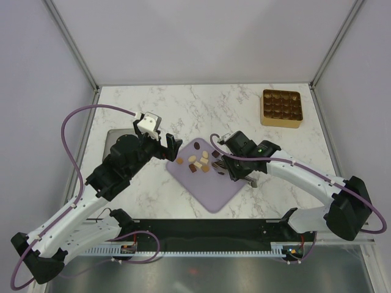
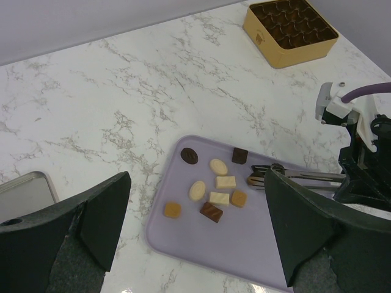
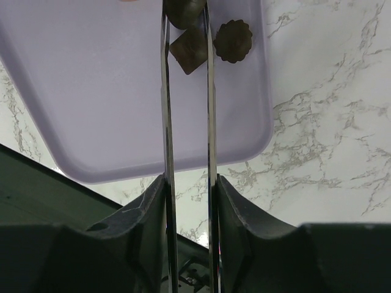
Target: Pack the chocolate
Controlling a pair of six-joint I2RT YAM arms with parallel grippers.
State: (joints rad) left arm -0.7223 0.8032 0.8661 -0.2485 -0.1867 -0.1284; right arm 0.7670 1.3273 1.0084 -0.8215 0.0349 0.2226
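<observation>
Dark chocolate piece (image 3: 185,11) — snug between tweezer (image 2: 252,175) tips

The white marble tabletop (image 1: 201,110) behind the flat lilac rounded-corner mat (image 1: 211,192) lies open. The mat's near half is bare. Small brown-and-cream chocolate pieces (image 1: 198,160) and the right gripper (image 1: 220,165) crowd its far half.

Black left gripper (image 1: 172,146), centre-left: fingers spread wide | right gripper (image 1: 219,166), centre: thin tweezers pinching dark round chocolate (image 3: 183,11)
</observation>
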